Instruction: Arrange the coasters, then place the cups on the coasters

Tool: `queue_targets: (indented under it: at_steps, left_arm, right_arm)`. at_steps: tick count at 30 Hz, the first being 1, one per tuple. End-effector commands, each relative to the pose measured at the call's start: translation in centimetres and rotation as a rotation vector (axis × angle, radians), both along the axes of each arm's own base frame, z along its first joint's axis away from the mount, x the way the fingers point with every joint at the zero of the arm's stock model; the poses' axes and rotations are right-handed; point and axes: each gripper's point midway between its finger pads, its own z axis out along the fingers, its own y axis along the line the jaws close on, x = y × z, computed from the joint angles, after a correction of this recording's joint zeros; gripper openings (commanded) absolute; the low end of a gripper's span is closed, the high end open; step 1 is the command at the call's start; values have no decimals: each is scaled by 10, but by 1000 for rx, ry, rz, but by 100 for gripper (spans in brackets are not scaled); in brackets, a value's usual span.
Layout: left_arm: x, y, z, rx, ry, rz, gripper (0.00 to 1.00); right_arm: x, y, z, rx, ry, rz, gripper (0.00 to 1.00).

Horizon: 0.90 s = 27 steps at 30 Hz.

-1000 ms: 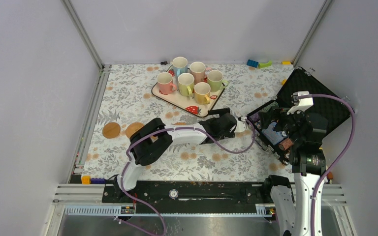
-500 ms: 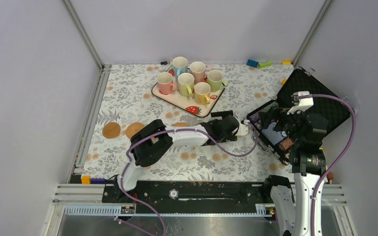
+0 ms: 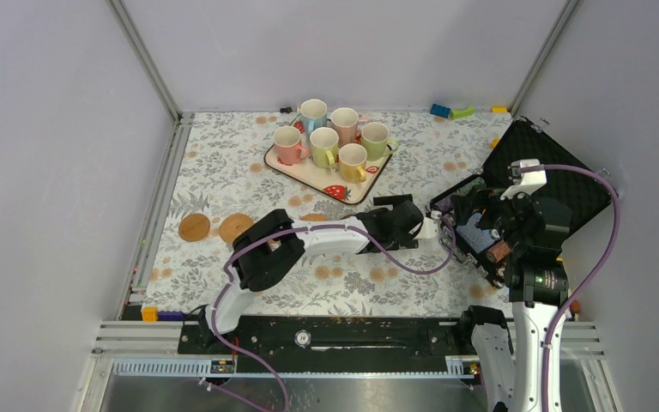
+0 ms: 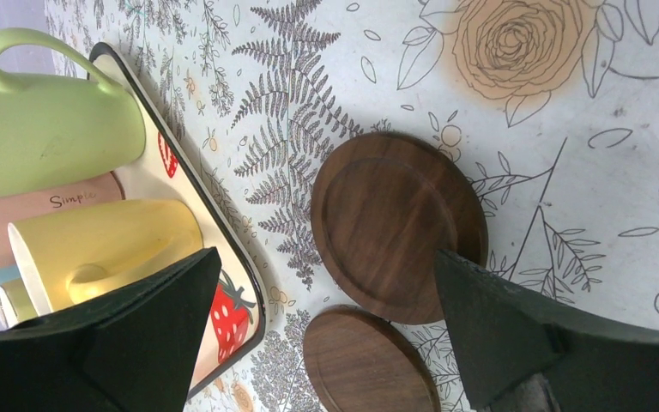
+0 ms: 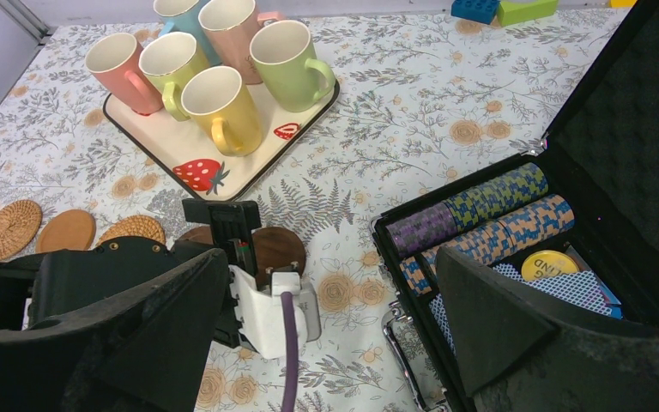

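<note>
- Left gripper (image 4: pixel 328 257), jaws spread wide and empty, hangs over a dark brown coaster (image 4: pixel 399 227) lying flat on the floral mat (image 4: pixel 566 129), framed between its fingers. A second dark brown coaster (image 4: pixel 365 360) lies just beside the first, nearer the wrist.
- Over the past second the left arm has slid a little further out toward the case. This uncovers more of a woven coaster (image 3: pixel 236 227) back by its elbow, next to a tan coaster (image 3: pixel 195 227). The shift reads as lining up a pick, and arranging looks nearly done.
- Strawberry-print tray (image 5: pixel 172 150), just off one finger, holds all six cups (image 5: pixel 223 107), upright and bunched together, none yet on a coaster.
- Black case (image 5: pixel 635 129) lies open below the right gripper (image 5: pixel 332 257), which is equally wide, empty and unmoved. Inside sit rows of striped poker chips (image 5: pixel 480 215).
</note>
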Motion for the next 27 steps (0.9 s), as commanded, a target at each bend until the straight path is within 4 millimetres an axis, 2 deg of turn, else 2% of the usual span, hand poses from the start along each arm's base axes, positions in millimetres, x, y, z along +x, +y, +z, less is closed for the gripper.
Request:
queue_targets:
  at_steps: [1, 27]
  left_arm:
    - [5, -16, 6, -28, -16, -3, 99]
    - [7, -27, 19, -73, -4, 10, 99]
  right_arm:
    - [2, 0, 11, 3, -46, 4, 98]
    - [2, 0, 12, 4, -49, 4, 98]
